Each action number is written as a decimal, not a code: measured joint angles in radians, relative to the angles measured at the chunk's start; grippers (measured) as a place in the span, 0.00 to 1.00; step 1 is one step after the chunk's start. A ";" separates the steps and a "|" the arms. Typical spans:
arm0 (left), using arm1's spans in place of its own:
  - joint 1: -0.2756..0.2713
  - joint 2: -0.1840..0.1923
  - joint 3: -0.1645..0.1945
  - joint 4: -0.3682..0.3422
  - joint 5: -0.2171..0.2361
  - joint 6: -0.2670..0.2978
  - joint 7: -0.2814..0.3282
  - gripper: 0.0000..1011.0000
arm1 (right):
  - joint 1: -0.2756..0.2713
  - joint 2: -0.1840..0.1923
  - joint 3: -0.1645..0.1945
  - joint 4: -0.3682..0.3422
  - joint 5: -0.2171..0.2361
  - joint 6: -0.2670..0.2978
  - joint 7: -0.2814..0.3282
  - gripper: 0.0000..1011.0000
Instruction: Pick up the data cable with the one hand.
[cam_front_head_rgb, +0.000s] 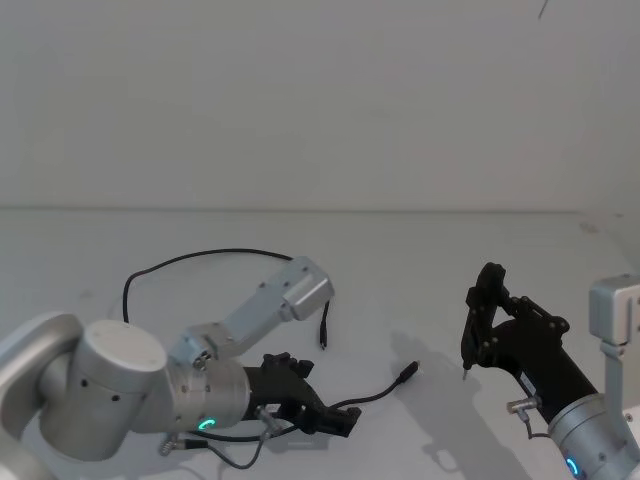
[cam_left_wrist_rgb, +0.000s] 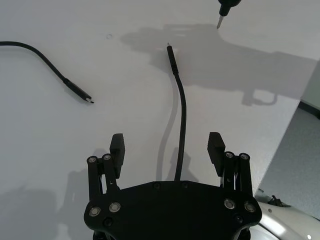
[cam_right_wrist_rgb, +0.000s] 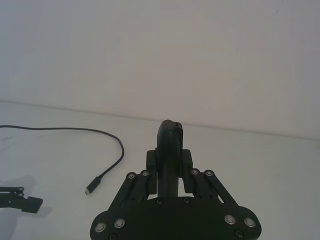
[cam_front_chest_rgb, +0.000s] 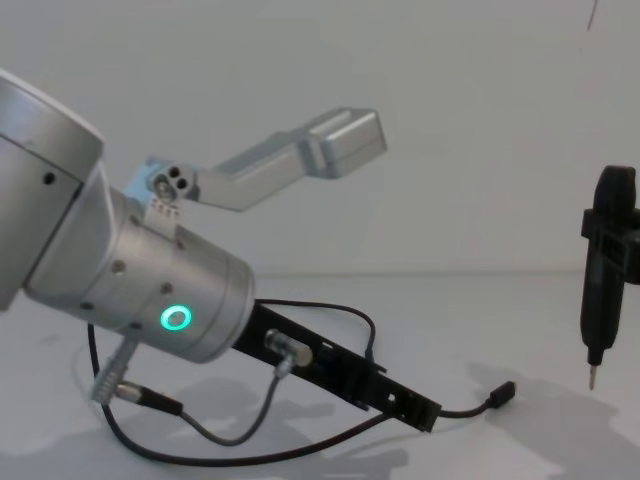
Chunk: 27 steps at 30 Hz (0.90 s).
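Pre-grasp: left gripper (cam_left_wrist_rgb: 167, 142), bottom centre, spread astride the data cable (cam_left_wrist_rgb: 179, 105) — nothing pinched. Next: close squarely, then lift. Right gripper (cam_front_head_rgb: 492, 318), lower right, pinches a pen-like tool (cam_front_head_rgb: 468, 350).

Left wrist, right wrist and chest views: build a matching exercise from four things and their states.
Things:
1 data cable
2 left pincer
3 right pincer
4 ring light

States:
A glows green
B shut on the pen-like tool
C open, astride the cable
D thin, black, running between two fingers

Pairs: 1-D, 2-C, 3-B, 4-A
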<state>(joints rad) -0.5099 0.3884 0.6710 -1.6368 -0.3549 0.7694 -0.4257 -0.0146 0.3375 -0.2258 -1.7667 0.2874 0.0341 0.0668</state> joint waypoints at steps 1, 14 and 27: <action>0.000 0.000 0.000 0.000 0.000 0.000 0.000 0.99 | 0.000 0.000 0.000 0.000 0.000 0.000 0.000 0.28; -0.021 -0.042 0.023 0.036 0.021 0.035 0.022 0.82 | 0.000 0.000 0.000 0.000 0.000 0.000 0.000 0.28; -0.026 -0.054 0.030 0.047 0.026 0.044 0.028 0.41 | 0.000 0.000 0.000 0.000 0.000 0.000 0.000 0.28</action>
<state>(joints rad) -0.5363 0.3348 0.7007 -1.5901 -0.3288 0.8137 -0.3975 -0.0146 0.3375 -0.2258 -1.7667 0.2874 0.0341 0.0668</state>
